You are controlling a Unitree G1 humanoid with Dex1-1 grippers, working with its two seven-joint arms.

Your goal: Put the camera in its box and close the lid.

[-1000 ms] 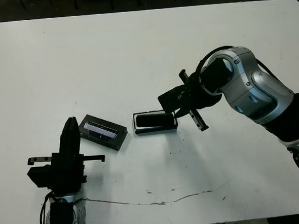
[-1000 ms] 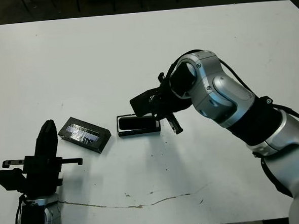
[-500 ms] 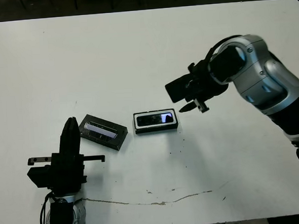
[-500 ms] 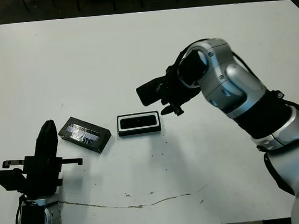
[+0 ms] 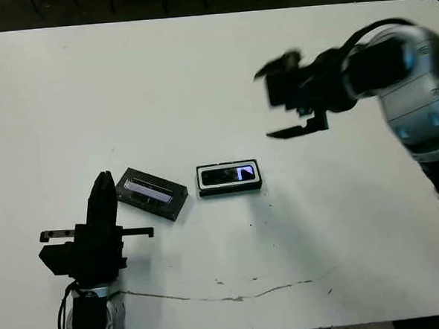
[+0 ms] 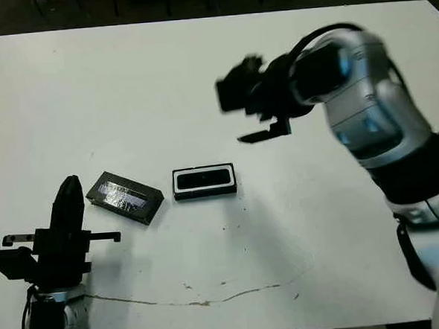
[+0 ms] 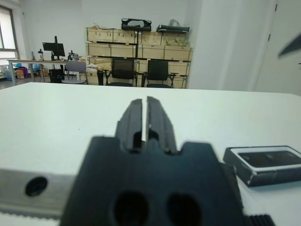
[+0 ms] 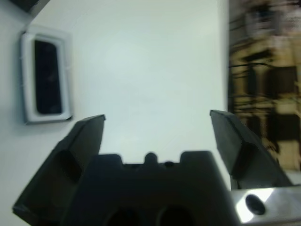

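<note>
My right gripper (image 8: 157, 129) hangs above the white desk (image 5: 199, 76), well apart from the box (image 5: 228, 177), and its jaws are wide apart with nothing between them. In the head view this arm looks blurred, so I cannot tell fine details of it.

The camera (image 5: 228, 175) lies flat inside the box, its glossy dark front facing up (the bluish-white reflection shows near one end). The white lining of the box frames the camera on all sides. The box sits near the middle of the desk.

The lid (image 5: 152, 193) lies flat on the desk just beside the box, on my left side of it, a little turned, with its glossy window strip up. It is not on the box; the box is uncovered.

My left gripper (image 7: 145, 115) stands near the front edge of the desk, close to the lid but not touching it. Its jaws are together, with only a thin line between them, and they hold nothing.
</note>
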